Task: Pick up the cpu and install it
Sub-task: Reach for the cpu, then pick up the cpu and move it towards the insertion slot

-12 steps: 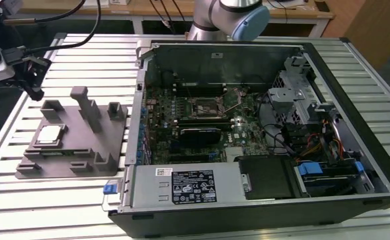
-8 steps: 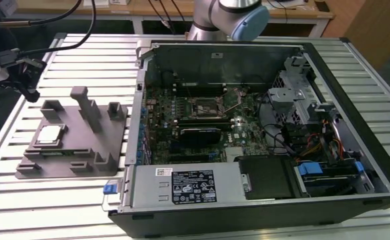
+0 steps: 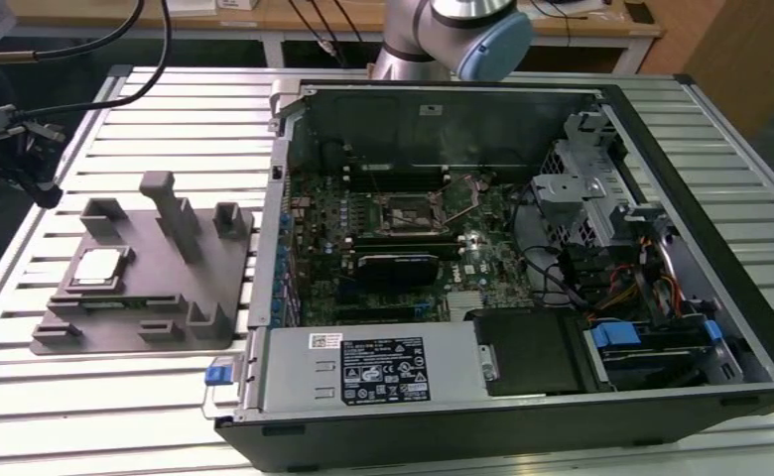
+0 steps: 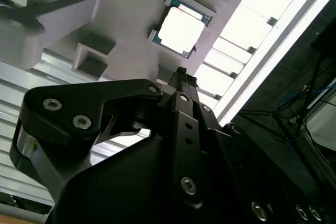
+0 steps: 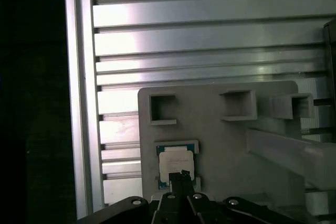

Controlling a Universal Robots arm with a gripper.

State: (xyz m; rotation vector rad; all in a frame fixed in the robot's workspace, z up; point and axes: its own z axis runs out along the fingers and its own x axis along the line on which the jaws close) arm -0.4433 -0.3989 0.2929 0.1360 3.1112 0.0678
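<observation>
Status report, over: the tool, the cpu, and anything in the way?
Tool shut, empty, close to the cpu. The cpu lies flat in the fixture, not yet picked. Nothing on top of it.

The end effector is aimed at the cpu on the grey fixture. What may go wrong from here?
1. The cpu lies flat in a pocket of the fixture, so little edge shows; the end effector may slip or tilt it.
2. Tall posts rise on the fixture near the cpu; the arm might strike one.
3. The socket lies deep in the case beside cables; a carried cpu may land askew.
</observation>
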